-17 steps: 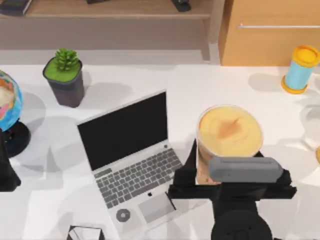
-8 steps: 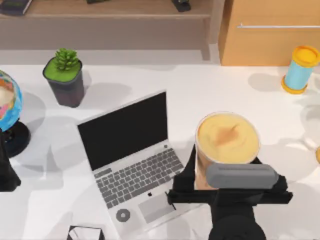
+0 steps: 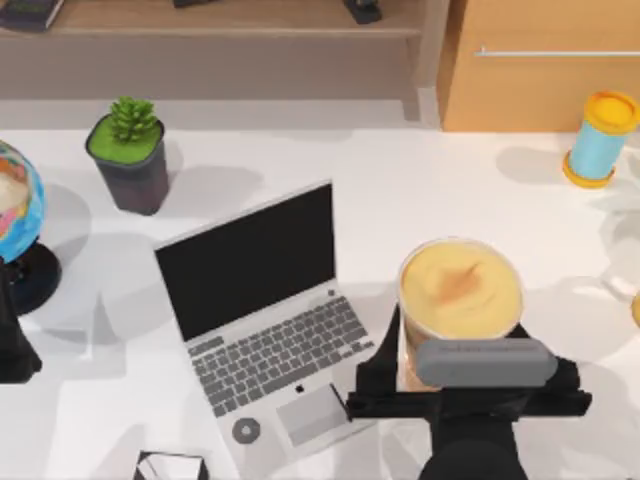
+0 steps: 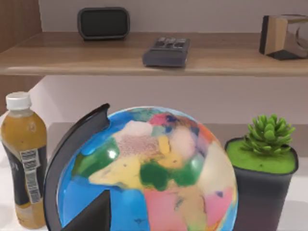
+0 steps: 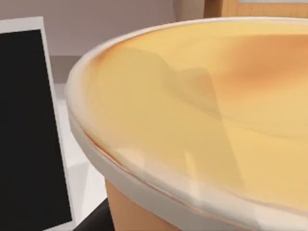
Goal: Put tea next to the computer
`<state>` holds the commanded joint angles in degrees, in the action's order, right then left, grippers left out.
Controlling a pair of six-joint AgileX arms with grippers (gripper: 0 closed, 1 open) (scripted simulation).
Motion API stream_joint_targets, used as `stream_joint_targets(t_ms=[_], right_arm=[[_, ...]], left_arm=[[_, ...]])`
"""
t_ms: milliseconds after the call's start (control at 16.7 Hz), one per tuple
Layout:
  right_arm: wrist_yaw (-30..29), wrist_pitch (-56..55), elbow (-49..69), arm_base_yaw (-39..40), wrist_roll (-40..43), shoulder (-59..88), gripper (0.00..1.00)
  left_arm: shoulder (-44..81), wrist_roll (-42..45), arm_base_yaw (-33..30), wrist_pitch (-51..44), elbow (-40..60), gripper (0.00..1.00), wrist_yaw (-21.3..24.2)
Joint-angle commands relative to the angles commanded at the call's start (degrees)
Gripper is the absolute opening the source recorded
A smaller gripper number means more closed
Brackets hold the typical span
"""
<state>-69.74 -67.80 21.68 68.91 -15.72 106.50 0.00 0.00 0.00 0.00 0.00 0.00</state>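
Note:
The tea point(image 3: 460, 290), a large peach-orange cup with a creamy top, stands just right of the computer point(image 3: 265, 320), an open silver laptop with a black screen. My right gripper point(image 3: 465, 368) is shut on the tea, one dark finger on each side of its lower body. In the right wrist view the tea's rim point(image 5: 202, 106) is very close, with the computer's screen point(image 5: 24, 120) beside it. Whether the cup's base touches the table is hidden. My left arm point(image 3: 10, 340) stays parked at the table's left edge.
A potted plant point(image 3: 130, 150) and a globe point(image 3: 15, 220) stand left of the laptop. A blue cylinder with yellow ends point(image 3: 600, 140) is at the far right, before a wooden cabinet point(image 3: 540, 70). An orange bottle point(image 4: 24, 159) stands beside the globe. A small white box with dark edges point(image 3: 170, 465) sits at the front.
My right gripper has carried the tea toward the table's front edge and slightly right. The cup's top looks a little smaller. The left arm has not moved.

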Motion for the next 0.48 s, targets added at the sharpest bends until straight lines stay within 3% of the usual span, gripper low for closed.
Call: stream_joint_targets(t_ms=[480], right_arm=[[0.00, 0.00, 0.00, 0.00, 0.00, 0.00, 0.68]], left_arm=[[0.00, 0.00, 0.00, 0.00, 0.00, 1.00, 0.00]])
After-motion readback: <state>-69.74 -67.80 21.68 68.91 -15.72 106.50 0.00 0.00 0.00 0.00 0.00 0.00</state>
